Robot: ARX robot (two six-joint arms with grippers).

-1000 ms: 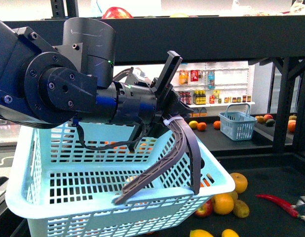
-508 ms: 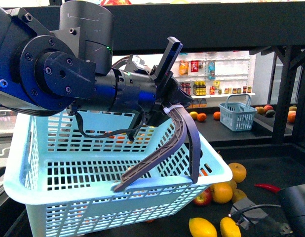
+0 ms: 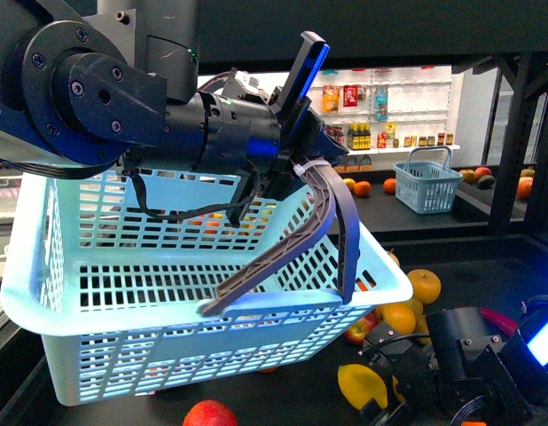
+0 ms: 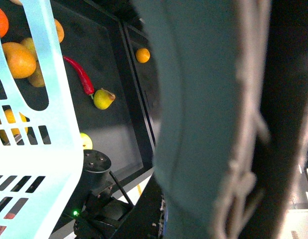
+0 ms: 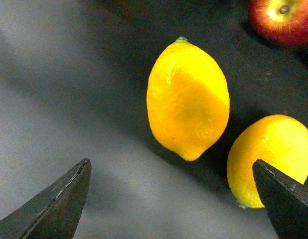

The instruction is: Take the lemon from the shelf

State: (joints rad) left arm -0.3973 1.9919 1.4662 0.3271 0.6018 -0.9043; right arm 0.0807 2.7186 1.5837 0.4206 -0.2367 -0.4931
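A lemon (image 5: pixel 188 97), bright yellow and oval, lies on the dark tray of the shelf (image 3: pixel 491 280). It lies ahead of my right gripper (image 5: pixel 171 201), roughly in line with the gap between the fingers. The gripper is open and touches nothing. A second yellow fruit (image 5: pixel 271 159) lies beside the lemon, close to one fingertip (image 5: pixel 286 201). In the front view the lemon (image 3: pixel 359 383) shows at the bottom, just left of the right arm (image 3: pixel 473 364). My left gripper (image 3: pixel 311 177) is shut on the grey handle (image 3: pixel 334 232) of a pale blue basket (image 3: pixel 168 293) held above the tray.
Oranges (image 3: pixel 424 286) and a red apple (image 3: pixel 358 331) lie beside the basket. Another red apple (image 3: pixel 209 414) sits at the bottom edge. A red chili (image 4: pixel 80 74) and a yellow-green fruit (image 4: pixel 103 98) lie on the tray. The blurred handle (image 4: pixel 204 124) fills the left wrist view.
My right arm has come in from the lower right and now hangs over the two yellow fruits. The basket sits slightly higher in view, and a red apple now shows below it.
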